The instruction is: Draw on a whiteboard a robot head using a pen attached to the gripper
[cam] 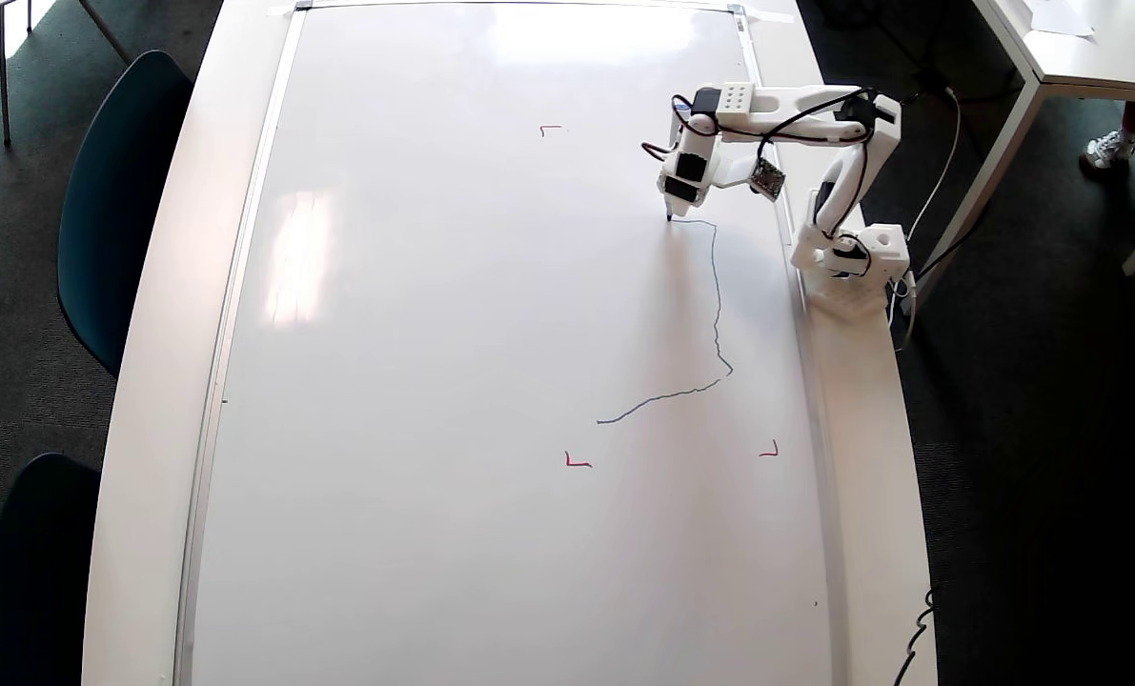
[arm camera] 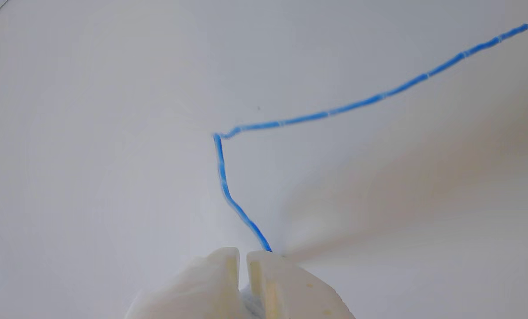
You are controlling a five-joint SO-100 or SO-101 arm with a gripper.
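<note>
Glossy white whiteboard [cam: 434, 381] fills the table under me in the overhead view, red corner marks [cam: 577, 462] low on it. Above those, my blue line [cam: 717, 305], all there is of the robot head, climbs to the pen [cam: 669, 215] tip touching the board. My gripper [arm camera: 242, 253] is nearly pressed together, a thin slit between its fingers in the wrist view.

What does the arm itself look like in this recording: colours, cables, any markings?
A small white plastic arm with black servo blocks, looping black and red cables, and a flat plate of dots near the wrist. The gripper has pale cream, blunt fingers.
</note>
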